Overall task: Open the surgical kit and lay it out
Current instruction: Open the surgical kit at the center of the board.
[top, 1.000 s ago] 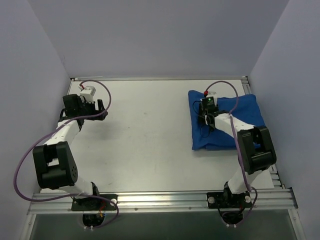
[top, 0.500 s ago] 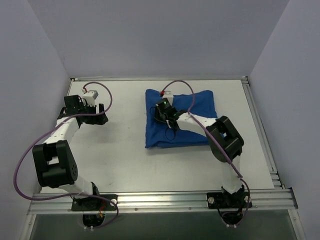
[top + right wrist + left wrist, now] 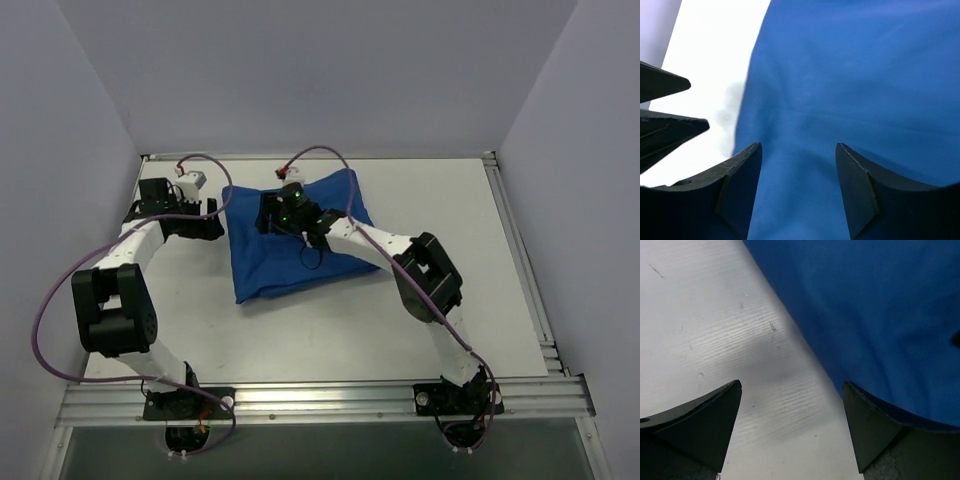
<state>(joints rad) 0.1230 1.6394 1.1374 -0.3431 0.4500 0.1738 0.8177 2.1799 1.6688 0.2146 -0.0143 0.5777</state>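
The surgical kit is a folded blue cloth wrap [image 3: 300, 265] lying on the white table, left of centre. Its tray, gauze packets and instruments are hidden. My right gripper [image 3: 264, 214] is open and rests low over the wrap's far left part; in the right wrist view [image 3: 797, 147] both fingers straddle blue cloth [image 3: 855, 75]. My left gripper [image 3: 217, 217] is open just left of the wrap's left edge. In the left wrist view [image 3: 792, 390] bare table lies between the fingers and the blue cloth [image 3: 880, 305] reaches the right finger.
The white table [image 3: 430, 200] has metal rails at its back and front edges, with grey walls around it. The left gripper's fingers [image 3: 665, 105] show at the left edge of the right wrist view, close to the right gripper.
The blue wrap has slid from the table's right side to left of centre, with the right gripper on it. The left gripper has moved right, up to the wrap's edge.
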